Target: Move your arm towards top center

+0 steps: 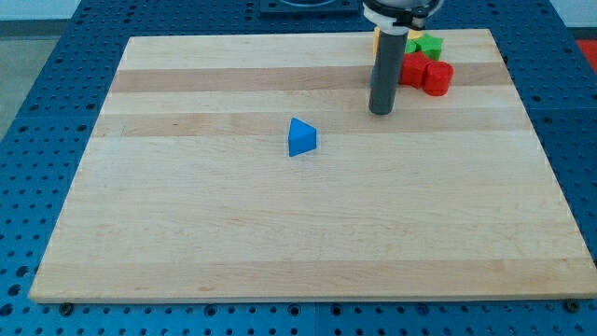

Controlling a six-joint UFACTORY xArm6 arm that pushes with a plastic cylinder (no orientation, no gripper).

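Note:
My tip (381, 111) rests on the wooden board (280, 233), right of the board's centre line and in its upper part. A blue triangular block (301, 137) lies to the lower left of the tip, well apart from it. A red block (426, 73) sits just to the upper right of the tip, close to the rod. A green block (428, 44) lies above the red one near the board's top edge. A yellow block (413, 35) peeks out behind the rod at the top; most of it is hidden.
The board lies on a blue perforated table (56, 112) that surrounds it on all sides. The arm's white and dark flange (401, 11) enters from the view's top.

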